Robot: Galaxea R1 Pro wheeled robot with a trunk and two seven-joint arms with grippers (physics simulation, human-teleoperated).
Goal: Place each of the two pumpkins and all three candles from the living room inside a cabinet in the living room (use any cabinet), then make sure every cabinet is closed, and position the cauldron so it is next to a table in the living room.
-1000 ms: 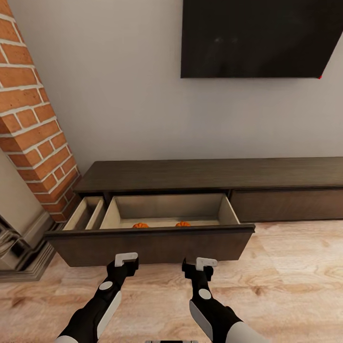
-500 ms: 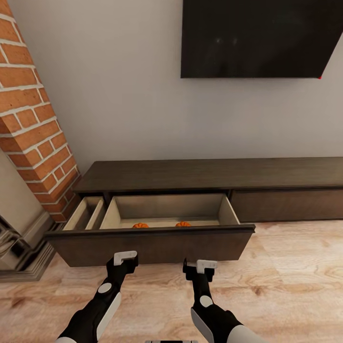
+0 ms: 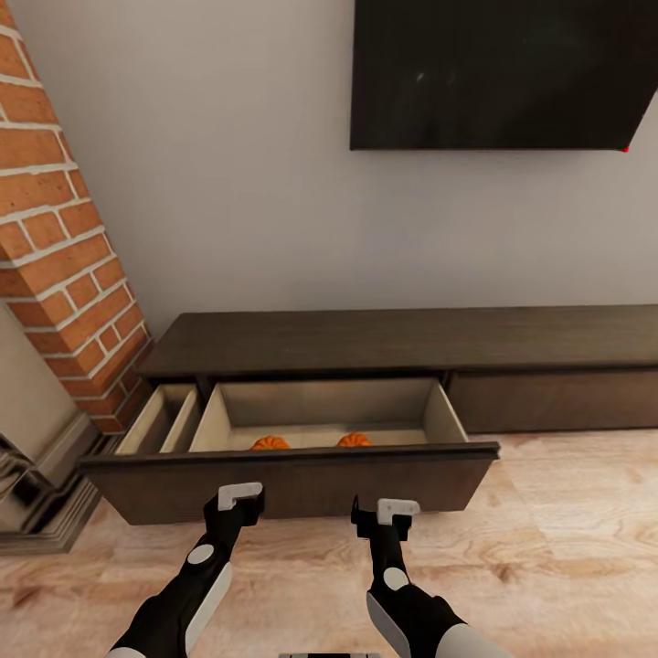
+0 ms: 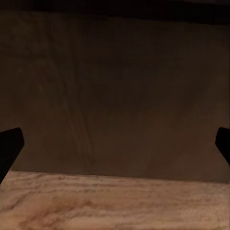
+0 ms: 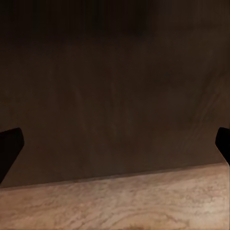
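Drawer front (image 3: 292,484) of cabinet (image 3: 402,338) stands pulled out; two pumpkins (image 3: 270,443) (image 3: 354,440) lie inside at its front edge. Left hand (image 3: 239,501) and right hand (image 3: 391,512), both spread wide and empty, face it above bare floor (image 3: 567,548).

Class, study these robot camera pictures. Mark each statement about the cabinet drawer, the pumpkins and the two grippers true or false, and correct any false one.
1. The cabinet has a drawer pulled open. True.
2. Two pumpkins lie in the open drawer. True.
3. The left gripper holds a pumpkin. False: it is open and empty, facing the drawer front.
4. The right gripper is shut on a candle. False: it is open and empty.
5. A dark screen hangs on the wall above the cabinet. True.
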